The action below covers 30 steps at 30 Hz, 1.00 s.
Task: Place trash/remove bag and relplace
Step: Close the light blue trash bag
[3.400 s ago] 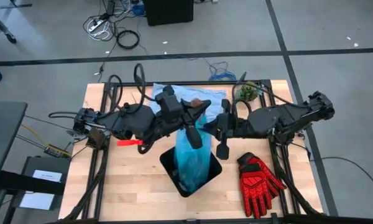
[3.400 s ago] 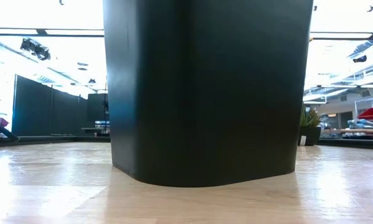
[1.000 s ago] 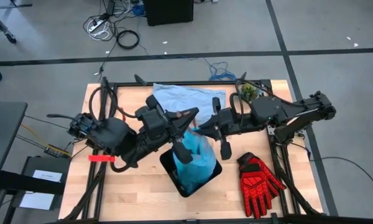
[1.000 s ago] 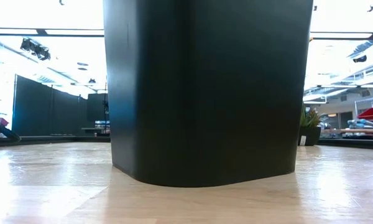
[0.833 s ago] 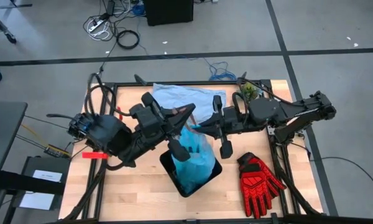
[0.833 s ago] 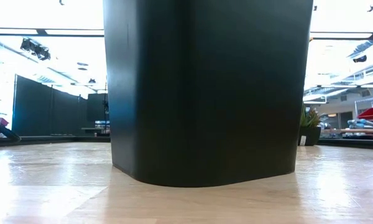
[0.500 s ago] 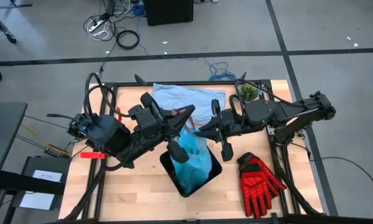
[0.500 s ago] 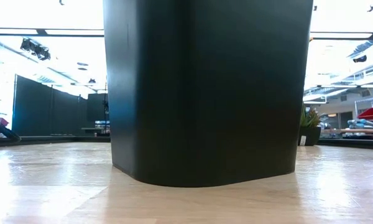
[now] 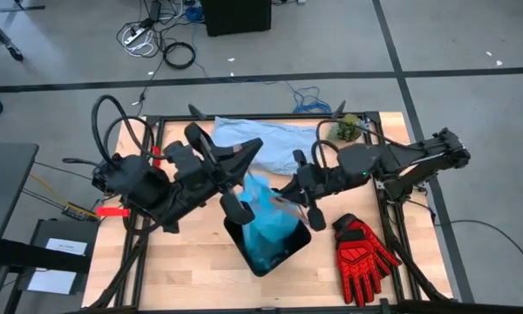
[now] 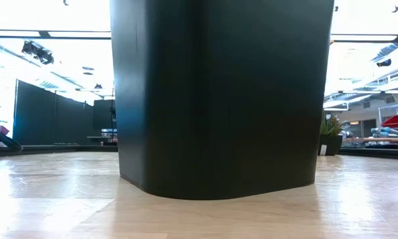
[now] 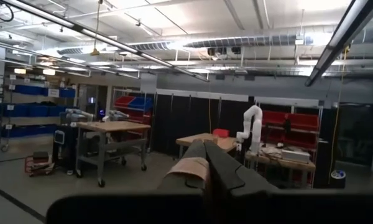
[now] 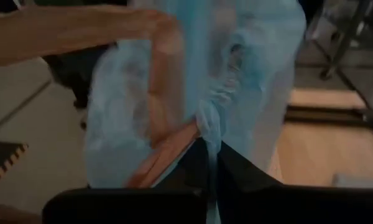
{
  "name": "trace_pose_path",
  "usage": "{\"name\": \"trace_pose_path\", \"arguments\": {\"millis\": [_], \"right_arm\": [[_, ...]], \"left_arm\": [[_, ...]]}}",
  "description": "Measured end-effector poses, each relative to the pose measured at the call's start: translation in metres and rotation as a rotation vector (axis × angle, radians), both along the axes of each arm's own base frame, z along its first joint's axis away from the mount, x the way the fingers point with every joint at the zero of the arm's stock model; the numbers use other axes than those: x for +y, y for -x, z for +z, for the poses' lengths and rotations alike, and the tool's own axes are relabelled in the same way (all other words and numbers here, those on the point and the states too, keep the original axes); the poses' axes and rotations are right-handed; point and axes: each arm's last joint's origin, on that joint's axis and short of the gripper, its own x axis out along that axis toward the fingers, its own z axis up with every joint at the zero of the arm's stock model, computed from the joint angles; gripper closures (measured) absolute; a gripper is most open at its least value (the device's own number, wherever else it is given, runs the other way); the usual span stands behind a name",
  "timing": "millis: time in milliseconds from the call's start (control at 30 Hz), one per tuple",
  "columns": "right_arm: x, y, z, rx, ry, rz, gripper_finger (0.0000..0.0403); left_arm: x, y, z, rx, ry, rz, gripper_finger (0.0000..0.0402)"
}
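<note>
The bag [image 9: 266,222], thin and bright cyan-blue, stands partly drawn up out of the black bin [image 9: 241,234] near the table's middle. The bin fills the low view [image 10: 219,99]. My right gripper [image 9: 284,195] is over the bin's far right rim, shut on the bag [image 12: 261,81]. My left gripper [image 9: 249,150] is shut, raised left of and beyond the bin. In the left wrist view it [image 11: 206,163] points out into the room with the bag's tan-brown drawstring between its fingers. The trash is hidden. My right gripper pinches a gathered, twisted bunch of the bag's upper part [image 12: 209,124] between its two fingers, several layers together. The fingers come at it about level from the table's right side. The film spreads out beyond the fingers, and the bag's lower part sits in the bin.
A paler grey-blue plastic bag [image 9: 266,139] lies flat at the table's far edge. A small green plant [image 9: 347,129] stands at the far right. A red and black glove [image 9: 363,253] lies right of the bin, near the front edge.
My left gripper has drawn back toward the table's left edge, away from the bag's top. My right gripper has tipped down toward the bin, still shut on the bag. The bag's raised top has sunk lower over the bin.
</note>
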Motion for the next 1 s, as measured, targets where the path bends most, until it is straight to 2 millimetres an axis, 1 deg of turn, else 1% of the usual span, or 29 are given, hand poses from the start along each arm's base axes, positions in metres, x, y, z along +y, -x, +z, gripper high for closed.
{"name": "trace_pose_path", "arguments": {"millis": [133,267,400,500,600,733,1000], "right_arm": [[-0.001,0.004,0.01,-0.064,-0.002,0.0,0.0346],[-0.003,0.009,0.018,-0.124,-0.016,-0.005,0.0295],[-0.007,0.019,0.029,-0.184,-0.027,-0.021,0.0251],[-0.01,0.028,0.037,-0.227,-0.033,-0.032,0.0231],[-0.013,0.038,0.046,-0.27,-0.046,-0.031,0.0225],[-0.014,0.048,0.052,-0.293,-0.055,-0.033,0.0226],[-0.009,0.049,0.049,-0.266,-0.055,-0.002,0.0226]], "left_arm": [[-0.001,0.0,-0.001,0.008,-0.004,-0.002,0.0401],[-0.001,-0.001,-0.002,0.016,-0.004,0.007,0.0401],[-0.001,-0.001,-0.002,0.031,-0.017,0.02,0.0401],[0.0,0.0,-0.001,0.031,-0.016,0.023,0.0401],[0.001,0.003,0.001,0.029,-0.017,0.025,0.0401],[0.003,0.006,0.004,0.038,-0.032,0.042,0.0401],[0.004,0.008,0.006,0.042,-0.041,0.047,0.0401]]}}
